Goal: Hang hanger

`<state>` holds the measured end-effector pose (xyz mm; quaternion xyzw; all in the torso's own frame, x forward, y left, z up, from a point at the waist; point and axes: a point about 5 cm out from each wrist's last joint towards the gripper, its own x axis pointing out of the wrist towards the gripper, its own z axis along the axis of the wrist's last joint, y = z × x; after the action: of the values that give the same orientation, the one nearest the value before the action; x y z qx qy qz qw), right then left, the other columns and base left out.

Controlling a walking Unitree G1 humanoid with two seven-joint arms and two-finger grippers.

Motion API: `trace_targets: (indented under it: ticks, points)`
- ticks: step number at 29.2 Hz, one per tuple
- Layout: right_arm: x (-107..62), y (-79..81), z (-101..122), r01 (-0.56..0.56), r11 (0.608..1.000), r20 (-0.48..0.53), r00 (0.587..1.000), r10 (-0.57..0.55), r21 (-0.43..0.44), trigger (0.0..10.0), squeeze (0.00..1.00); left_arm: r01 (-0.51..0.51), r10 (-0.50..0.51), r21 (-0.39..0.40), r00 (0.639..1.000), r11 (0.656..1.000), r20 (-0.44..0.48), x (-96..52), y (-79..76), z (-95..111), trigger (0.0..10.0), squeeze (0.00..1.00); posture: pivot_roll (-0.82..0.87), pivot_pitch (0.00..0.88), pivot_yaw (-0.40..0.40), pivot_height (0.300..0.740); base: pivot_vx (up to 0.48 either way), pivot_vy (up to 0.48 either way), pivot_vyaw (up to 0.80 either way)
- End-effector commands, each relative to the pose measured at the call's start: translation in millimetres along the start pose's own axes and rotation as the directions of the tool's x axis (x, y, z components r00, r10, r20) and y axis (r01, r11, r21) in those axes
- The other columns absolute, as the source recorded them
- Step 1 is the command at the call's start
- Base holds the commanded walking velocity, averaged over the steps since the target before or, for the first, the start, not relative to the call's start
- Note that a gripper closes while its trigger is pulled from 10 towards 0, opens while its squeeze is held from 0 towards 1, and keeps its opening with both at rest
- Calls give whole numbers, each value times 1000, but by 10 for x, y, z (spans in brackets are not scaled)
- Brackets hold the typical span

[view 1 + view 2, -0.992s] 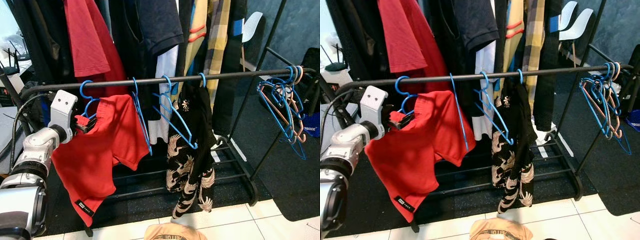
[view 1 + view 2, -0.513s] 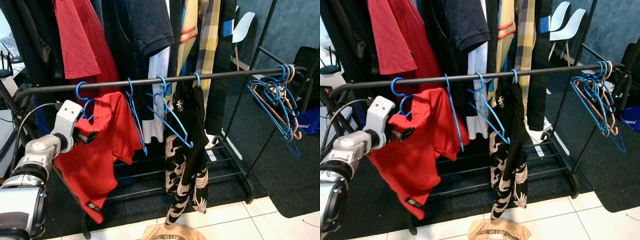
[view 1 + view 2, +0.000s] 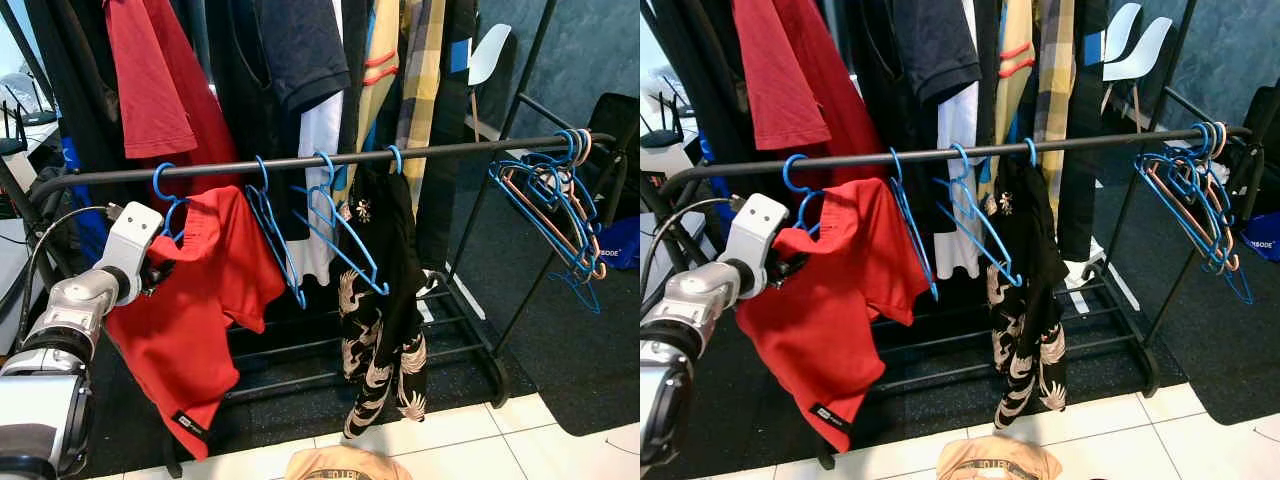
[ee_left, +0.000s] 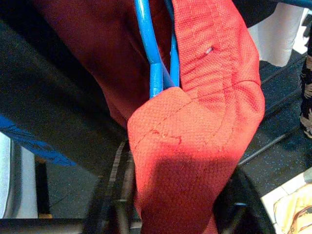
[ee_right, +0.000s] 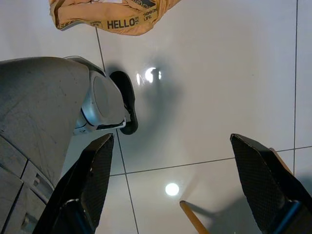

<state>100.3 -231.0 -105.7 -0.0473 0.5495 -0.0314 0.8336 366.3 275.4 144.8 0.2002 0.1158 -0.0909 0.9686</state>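
Blue plastic hanger (image 3: 166, 196) with red shorts (image 3: 205, 300) hooked at black rail (image 3: 450, 150)'s left end; left gripper (image 3: 152, 277) grip unclear; right gripper (image 5: 180, 180) spread, idle.

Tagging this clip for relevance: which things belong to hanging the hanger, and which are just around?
Job:
- left claw
- blue hanger carrying the red shorts
- black rail

Just around:
- empty blue hangers
- crane-print garment
- hanger bunch
- tan cloth on the floor
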Motion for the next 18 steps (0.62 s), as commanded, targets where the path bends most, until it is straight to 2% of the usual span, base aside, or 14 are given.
trace_targets:
  ticks: [1,12,15,18]
  points:
    - [6,24,34,-4,1000,16,1000,4,1,10000,0,7,-7,10,999,1000,-41,-6,-26,-73,0,0,-164,0,35,740,0,0,0]
    - [14,20,83,1,1000,28,1000,-1,8,10000,0,-23,22,-7,998,1000,-53,-1,-80,-141,0,0,-158,0,37,740,0,0,0]
    - [16,21,101,4,1000,35,999,-5,17,10000,0,-39,38,-33,999,999,-22,4,-52,-88,0,0,-156,0,36,740,0,0,0]
    - [23,28,140,7,1000,42,999,-7,18,10000,0,-85,93,-88,992,992,90,-17,130,134,0,0,-146,0,34,740,0,0,0]
